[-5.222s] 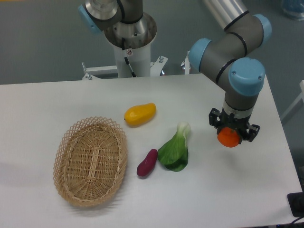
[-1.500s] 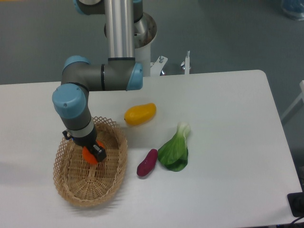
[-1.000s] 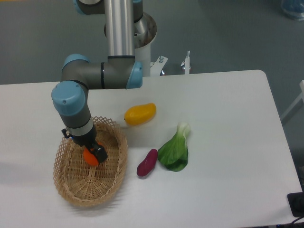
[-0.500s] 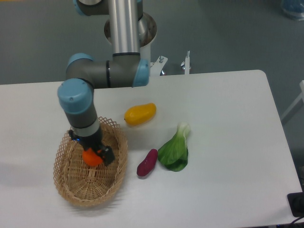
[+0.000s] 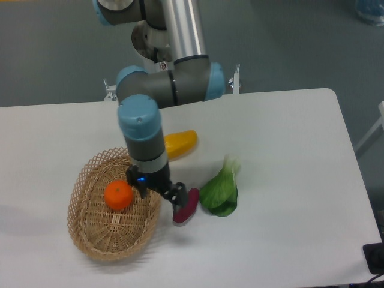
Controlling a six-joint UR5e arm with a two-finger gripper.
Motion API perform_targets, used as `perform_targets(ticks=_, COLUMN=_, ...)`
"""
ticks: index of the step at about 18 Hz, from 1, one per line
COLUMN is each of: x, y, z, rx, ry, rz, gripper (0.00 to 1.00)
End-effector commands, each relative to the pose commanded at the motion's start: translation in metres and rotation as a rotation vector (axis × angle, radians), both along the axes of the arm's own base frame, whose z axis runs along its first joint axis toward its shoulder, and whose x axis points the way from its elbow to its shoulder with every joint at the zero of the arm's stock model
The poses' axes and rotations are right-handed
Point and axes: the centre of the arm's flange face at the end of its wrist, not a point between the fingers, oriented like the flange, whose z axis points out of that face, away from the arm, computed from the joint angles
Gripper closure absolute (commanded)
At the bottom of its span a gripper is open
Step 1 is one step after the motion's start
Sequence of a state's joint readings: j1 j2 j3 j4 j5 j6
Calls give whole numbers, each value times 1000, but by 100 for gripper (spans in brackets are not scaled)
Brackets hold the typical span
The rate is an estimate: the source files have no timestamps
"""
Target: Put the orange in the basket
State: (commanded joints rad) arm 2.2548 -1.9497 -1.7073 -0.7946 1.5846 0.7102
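— White laminate: is that what everything rests on?

— Yes. A white worktop (image 5: 288, 228) with rounded corners fills most of the view, under a grey-green floor (image 5: 54, 54) behind it. The robot's white pedestal (image 5: 159, 45) stands at the far edge.

— Where is the fruit?

— The small round bright-orange orange (image 5: 119, 195) lies inside the large oval tan wicker basket (image 5: 90, 240), on its woven bottom, in the upper half. Nothing grips it.

— And the arm?

— The grey arm with pale blue joint caps (image 5: 139, 117) reaches down over the basket's right rim. Its black tool (image 5: 157, 187) hangs just right of the orange, apart from it, fingers spread and holding nothing.

— What else is on the worktop?

— An elongated yellow mango-shaped fruit (image 5: 183, 141) lies beyond the basket, partly hidden by the arm. A dark purple sweet potato (image 5: 188, 207) sits just right of the tool, and a green leafy bok choy with a white stem (image 5: 221, 192) lies beside that. A dark object (image 5: 375, 258) is cut off at the lower right edge.
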Motion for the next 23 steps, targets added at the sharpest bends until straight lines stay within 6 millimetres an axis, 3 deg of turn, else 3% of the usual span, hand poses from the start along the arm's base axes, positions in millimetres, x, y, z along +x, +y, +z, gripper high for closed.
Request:
perform_targets(ticks=3, x=-33, y=-18, z=-2, rx=-2, ry=-2, rz=55, gripper=0)
perform_targets(ticks=8, x=-102, y=-68, z=-2, rx=-11, ry=-1, rz=87, gripper=0)
perform_targets(ticks=12, x=-144, y=-107, z=-1, rx=0, ry=-67, rz=109, gripper=0)
perform_targets(ticks=13, x=-149, y=-112, z=7, rx=-1, ry=-54, rz=81, gripper=0)
perform_targets(ticks=21, x=-201, y=-150, z=9, rx=-18, ry=-20, rz=129, gripper=0)
perform_targets(ticks=23, x=-204, y=-154, z=5, rx=-34, ry=-16, rz=87, gripper=0)
